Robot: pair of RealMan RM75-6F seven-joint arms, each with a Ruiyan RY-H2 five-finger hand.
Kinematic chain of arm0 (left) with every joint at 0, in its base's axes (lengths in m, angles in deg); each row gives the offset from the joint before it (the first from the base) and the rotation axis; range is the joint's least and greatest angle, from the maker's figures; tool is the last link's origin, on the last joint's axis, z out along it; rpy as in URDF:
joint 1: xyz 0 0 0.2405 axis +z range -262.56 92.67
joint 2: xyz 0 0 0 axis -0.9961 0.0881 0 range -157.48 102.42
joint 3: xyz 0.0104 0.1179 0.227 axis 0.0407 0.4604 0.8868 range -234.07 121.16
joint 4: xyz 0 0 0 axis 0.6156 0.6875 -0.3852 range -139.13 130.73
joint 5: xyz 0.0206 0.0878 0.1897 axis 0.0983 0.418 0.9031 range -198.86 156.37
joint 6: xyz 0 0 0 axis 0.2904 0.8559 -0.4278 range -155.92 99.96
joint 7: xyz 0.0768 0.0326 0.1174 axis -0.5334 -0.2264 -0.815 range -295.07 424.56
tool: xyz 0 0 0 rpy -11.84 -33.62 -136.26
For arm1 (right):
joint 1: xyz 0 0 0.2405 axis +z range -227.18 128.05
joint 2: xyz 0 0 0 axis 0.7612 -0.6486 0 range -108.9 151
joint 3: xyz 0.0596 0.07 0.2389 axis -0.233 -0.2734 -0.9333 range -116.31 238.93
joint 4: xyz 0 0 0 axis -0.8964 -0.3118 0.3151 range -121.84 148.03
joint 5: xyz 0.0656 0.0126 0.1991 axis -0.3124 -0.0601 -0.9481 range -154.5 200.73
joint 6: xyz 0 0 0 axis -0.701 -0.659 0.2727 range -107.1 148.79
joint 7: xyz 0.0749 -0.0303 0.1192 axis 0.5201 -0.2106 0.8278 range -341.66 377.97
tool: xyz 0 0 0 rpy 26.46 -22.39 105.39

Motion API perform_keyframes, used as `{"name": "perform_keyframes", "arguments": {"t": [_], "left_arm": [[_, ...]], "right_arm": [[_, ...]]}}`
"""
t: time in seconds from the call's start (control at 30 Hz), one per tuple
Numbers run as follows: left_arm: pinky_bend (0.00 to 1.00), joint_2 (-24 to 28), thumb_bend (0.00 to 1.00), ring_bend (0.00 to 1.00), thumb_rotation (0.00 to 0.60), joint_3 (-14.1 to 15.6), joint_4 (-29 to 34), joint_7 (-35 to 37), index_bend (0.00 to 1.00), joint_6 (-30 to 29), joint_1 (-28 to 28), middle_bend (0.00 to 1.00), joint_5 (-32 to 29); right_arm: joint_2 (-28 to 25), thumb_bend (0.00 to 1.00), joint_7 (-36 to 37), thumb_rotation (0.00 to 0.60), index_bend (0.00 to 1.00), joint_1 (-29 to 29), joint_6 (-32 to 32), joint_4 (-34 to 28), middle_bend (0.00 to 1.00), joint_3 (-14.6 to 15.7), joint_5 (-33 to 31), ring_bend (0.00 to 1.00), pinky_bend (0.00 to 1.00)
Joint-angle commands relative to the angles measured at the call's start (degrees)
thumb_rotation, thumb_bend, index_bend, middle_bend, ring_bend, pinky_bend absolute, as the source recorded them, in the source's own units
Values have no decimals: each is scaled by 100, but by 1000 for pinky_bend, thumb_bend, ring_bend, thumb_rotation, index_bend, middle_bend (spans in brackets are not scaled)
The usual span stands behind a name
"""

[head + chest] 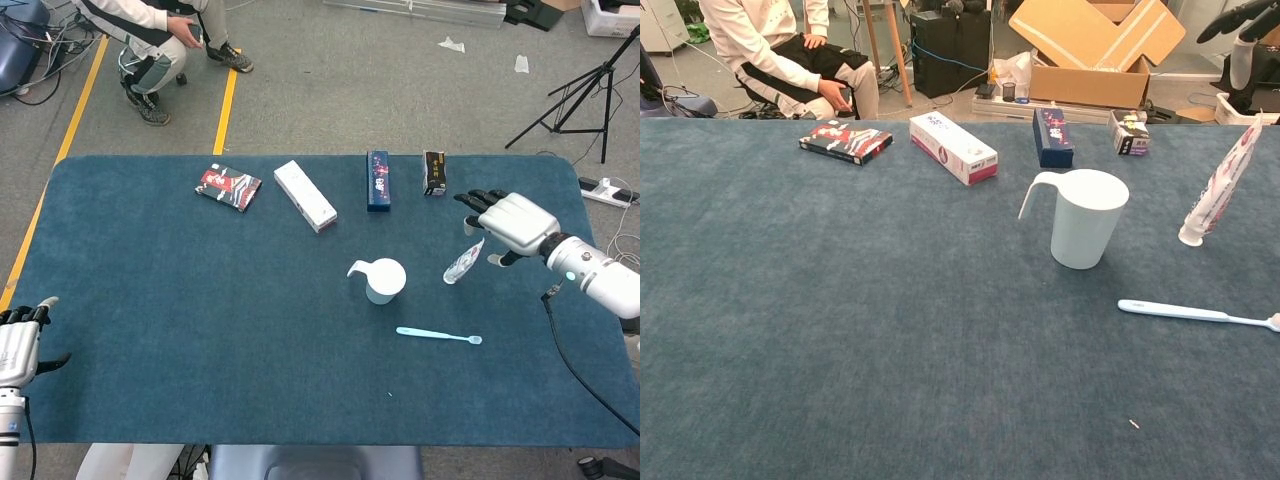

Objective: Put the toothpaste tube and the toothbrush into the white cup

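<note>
The white handled plastic cup (1087, 218) is standing upright. The patterned toothpaste tube (1221, 186) is standing cap-down, tilted. The pale blue toothbrush (1196, 314) is lying flat nearby.

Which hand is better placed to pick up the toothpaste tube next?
The right hand, probably. It hangs open right beside the toothpaste tube, which stands on its cap to the right of the white cup. The left hand sits at the table's far left edge, well away from it.
</note>
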Motion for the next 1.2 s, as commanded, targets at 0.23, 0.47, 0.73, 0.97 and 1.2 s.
{"name": "perform_keyframes", "arguments": {"t": [0.23,0.47,0.73,0.97,1.2], "left_arm": [[236,-50,0,246,600,-20,31,-183,192,-2,-55,405,-140],[236,-67,0,246,600,-23,45,-276,192,-3,-73,404,-246],[236,-45,0,246,600,-19,121,-366,192,-45,-83,405,-303],[236,-56,0,246,600,-11,114,-377,192,-35,-98,405,-351],[236,-34,0,246,600,3,131,-359,192,-75,-82,405,-359]], "right_arm": [[308,157,407,600,394,195,281,576,56,319,274,0,181],[456,157,542,600,401,313,337,785,56,539,388,0,181],[713,159,762,600,415,400,295,1149,56,765,393,0,180],[914,162,958,600,431,466,333,1405,59,941,418,0,180],[1033,171,1013,600,462,536,385,1507,68,1053,417,0,180]]}}
